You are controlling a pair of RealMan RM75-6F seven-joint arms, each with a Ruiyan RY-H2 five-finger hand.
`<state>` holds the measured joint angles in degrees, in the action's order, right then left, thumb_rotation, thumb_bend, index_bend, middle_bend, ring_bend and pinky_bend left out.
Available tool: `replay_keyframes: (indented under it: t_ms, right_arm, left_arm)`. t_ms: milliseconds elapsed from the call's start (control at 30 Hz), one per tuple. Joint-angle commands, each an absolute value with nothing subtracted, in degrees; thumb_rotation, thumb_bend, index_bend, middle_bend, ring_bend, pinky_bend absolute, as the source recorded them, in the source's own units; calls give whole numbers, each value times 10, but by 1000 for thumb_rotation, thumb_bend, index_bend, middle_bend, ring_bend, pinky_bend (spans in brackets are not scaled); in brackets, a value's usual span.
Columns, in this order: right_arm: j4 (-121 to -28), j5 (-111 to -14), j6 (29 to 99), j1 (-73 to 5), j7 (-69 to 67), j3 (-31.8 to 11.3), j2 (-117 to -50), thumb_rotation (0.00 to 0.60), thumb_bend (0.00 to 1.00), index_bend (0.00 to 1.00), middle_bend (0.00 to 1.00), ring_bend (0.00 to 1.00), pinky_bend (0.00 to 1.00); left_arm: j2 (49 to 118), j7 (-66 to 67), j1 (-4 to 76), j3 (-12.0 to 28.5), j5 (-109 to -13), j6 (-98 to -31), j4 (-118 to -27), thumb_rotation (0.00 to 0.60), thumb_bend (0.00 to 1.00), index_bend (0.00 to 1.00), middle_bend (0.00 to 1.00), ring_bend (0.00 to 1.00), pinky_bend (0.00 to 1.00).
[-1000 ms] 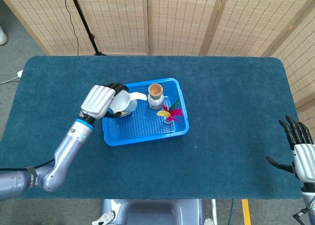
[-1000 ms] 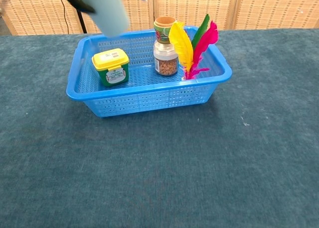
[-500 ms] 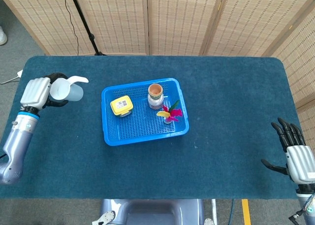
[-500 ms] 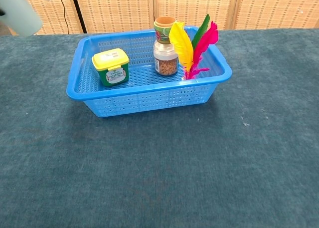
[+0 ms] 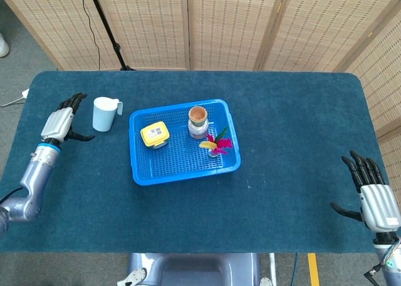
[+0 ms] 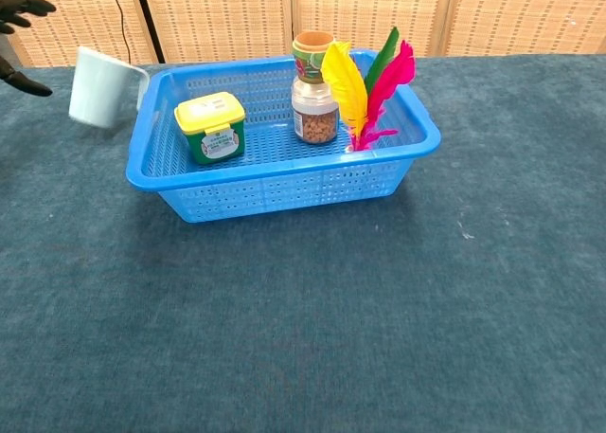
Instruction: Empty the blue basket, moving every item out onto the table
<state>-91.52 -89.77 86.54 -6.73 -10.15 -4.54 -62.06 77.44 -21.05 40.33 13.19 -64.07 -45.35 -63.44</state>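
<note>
The blue basket (image 5: pixel 182 167) (image 6: pixel 284 191) sits mid-table. Inside it are a yellow-lidded green tub (image 5: pixel 155 134) (image 6: pixel 211 126), a glass jar of brown bits (image 5: pixel 197 131) (image 6: pixel 315 117) with a small cup (image 5: pixel 198 115) (image 6: pixel 312 54) on top, and a bunch of coloured feathers (image 5: pixel 217 143) (image 6: pixel 367 90). A pale blue mug (image 5: pixel 105 113) (image 6: pixel 102 88) is tilted over the table left of the basket. My left hand (image 5: pixel 61 119) (image 6: pixel 19 35) is open just left of the mug, apart from it. Open with fingers spread, my right hand (image 5: pixel 369 195) hovers at the table's right front corner.
Woven folding screens (image 5: pixel 207 23) stand behind the table, with a dark stand (image 5: pixel 106 26) at the back left. The teal cloth table (image 5: pixel 294 148) stretches wide between the basket and my right hand.
My left hand carried the mug out of the basket to the left and let go. My right hand crept slightly down and left.
</note>
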Motion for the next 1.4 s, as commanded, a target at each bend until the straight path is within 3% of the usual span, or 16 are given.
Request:
replay_keyframes:
  t_ms: [33,300,467,633,967,1400]
  right_arm:
    - [-915,-898,866,-67,-105,-46,-619,600,0,0,0,0,0]
    - [-918,-904,869,-67,-111,-44,-616,600,0,0,0,0,0]
    - [-915,-899,865,-68,-112,-44,-616,600,0,0,0,0,0]
    - [-908,-885,856,-72,-115,-50,-618,600,0,0,0,0,0]
    - [-893,-851,843,-74,-131,-64,-616,600,0,0,0,0,0]
    - [-881,-810,829,-75,-131,-82,-617,600,0,0,0,0,0]
  left_arm:
    - [751,-230,393,137,-683,-498,-677,600,105,0,0,0,0]
    - [701,-200,383,132,-764,-574,-791,600,105,0,0,0,0]
    - [710,-122,419,145,-758,-555,-859,600,105,0,0,0,0]
    - [750,-29,472,171,-689,-510,-880,600,105,0,0,0,0]
    - [826,134,587,194,-510,-432,-813,600,111,0,0,0,0]
    - [920,193,698,198,-401,-362,-649,600,162,0,0,0,8]
